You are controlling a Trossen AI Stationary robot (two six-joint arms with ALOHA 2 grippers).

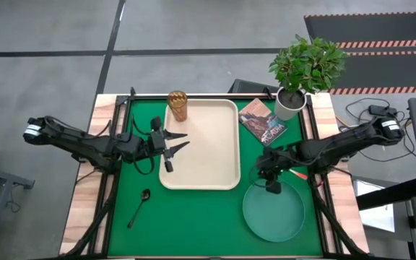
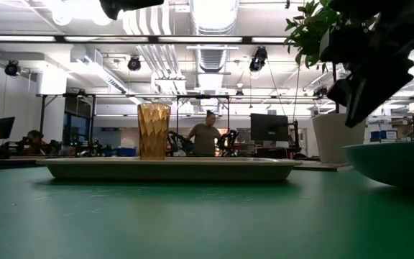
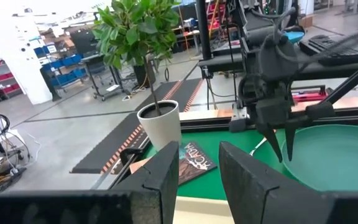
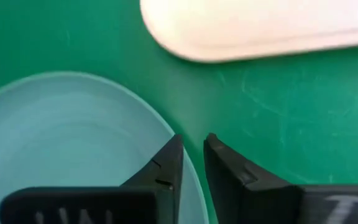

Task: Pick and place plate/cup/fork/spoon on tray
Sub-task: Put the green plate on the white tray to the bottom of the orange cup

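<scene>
Green-covered worktop (image 1: pixel 201 217) with wood-coloured side strips, carrying the following.

Large cream-beige rectangular plastic tray (image 1: pixel 208 155), rounded corners, raised rim, near the middle. Small amber-brown translucent ribbed cup (image 1: pixel 178 106) stands upright in the tray's far left corner; the low view shows it (image 2: pixel 154 130) as the only item rising above the rim.

Round flat teal-green plate (image 1: pixel 274 211) lies on the worktop just right of the tray's near right corner, apart from it. Right gripper (image 1: pixel 272 185) is at the plate's far rim; in the right wrist view its fingers (image 4: pixel 166 163) straddle the rim with a narrow gap, one over the plate and one over the green cover. They are above the rim, not pinching it.

Slim dark metal spoon (image 1: pixel 139 207) lies on the worktop off the tray's near left corner, well apart from the plate.

Left gripper (image 1: pixel 177 141) hovers at the tray's left edge, fingers part open, holding nothing.

Dark magazine (image 1: pixel 263 121) right of the tray; its cover title seems to read "ACADIA". Leafy green plant in a white pot (image 1: pixel 289 104) stands at the far right corner, beside the magazine.
</scene>
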